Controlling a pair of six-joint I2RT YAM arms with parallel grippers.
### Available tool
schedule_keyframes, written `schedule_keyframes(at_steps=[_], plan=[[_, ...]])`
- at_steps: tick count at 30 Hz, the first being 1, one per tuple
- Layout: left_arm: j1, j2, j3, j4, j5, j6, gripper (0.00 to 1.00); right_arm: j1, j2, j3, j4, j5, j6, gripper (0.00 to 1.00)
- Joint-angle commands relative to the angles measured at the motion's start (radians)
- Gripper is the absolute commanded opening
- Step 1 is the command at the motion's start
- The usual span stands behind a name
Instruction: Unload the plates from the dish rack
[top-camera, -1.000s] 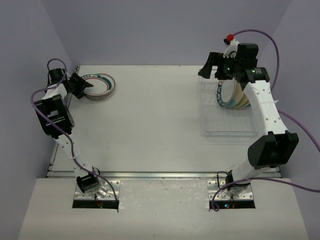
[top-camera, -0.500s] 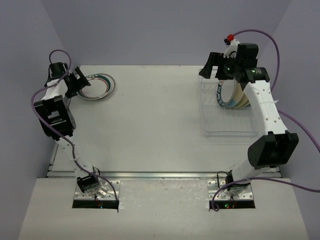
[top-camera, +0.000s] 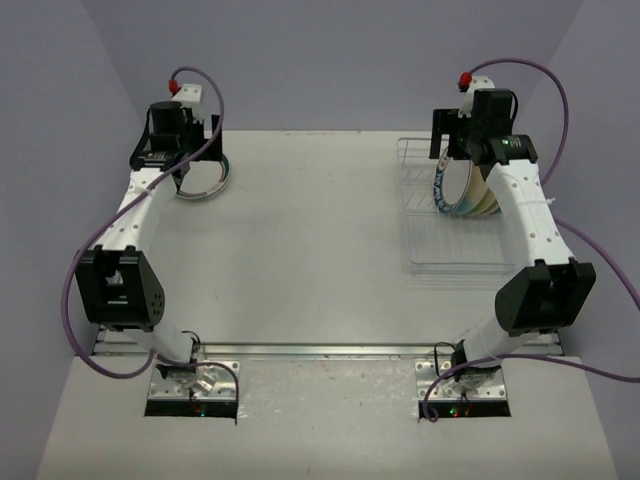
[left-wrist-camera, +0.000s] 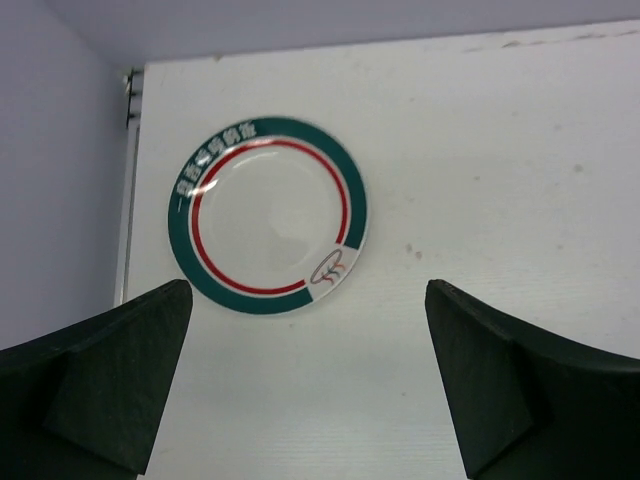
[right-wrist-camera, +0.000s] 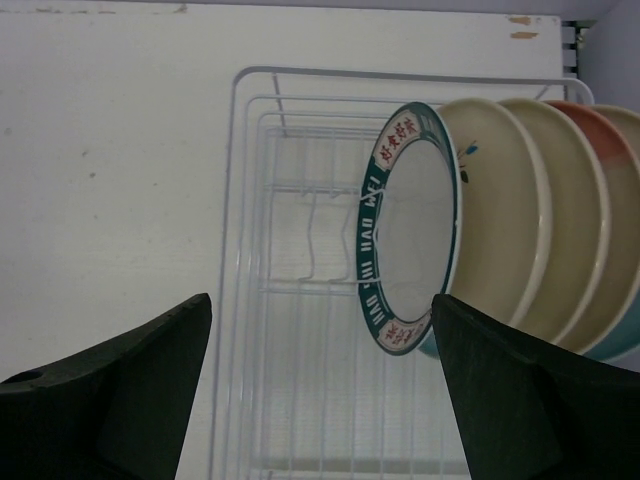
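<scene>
One green-rimmed plate lies flat at the desk's ten o'clock corner beneath the left tool, which is spread wide and empty. Five plates stand on edge in the single dish rack at two o'clock; the right tool is likewise wide and empty.

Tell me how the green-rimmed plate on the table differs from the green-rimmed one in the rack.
The table plate lies flat, alone; the rack plate stands on edge in the dish rack beside other plates. The table plate has a red ring; the rack plate's rim bears red characters. Both are round with green rims.
</scene>
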Motion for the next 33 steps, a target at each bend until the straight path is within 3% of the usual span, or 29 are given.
schedule_keyframes(at_steps=[1,5,17,33], plan=[[-0.157,-0.116,-0.039,0.149,-0.050,0.108,1.00,-0.002,-0.008,-0.024,0.039,0.136,-0.077,0.89],[-0.213,-0.142,-0.044,0.164,-0.070,0.126,1.00,-0.015,0.033,-0.046,0.029,0.150,-0.081,0.86],[-0.220,-0.183,-0.088,0.144,-0.079,0.125,1.00,-0.083,0.179,0.010,0.012,0.158,-0.047,0.84],[-0.221,-0.194,-0.108,0.122,-0.124,0.145,1.00,-0.121,0.384,0.133,-0.005,0.086,0.023,0.61]])
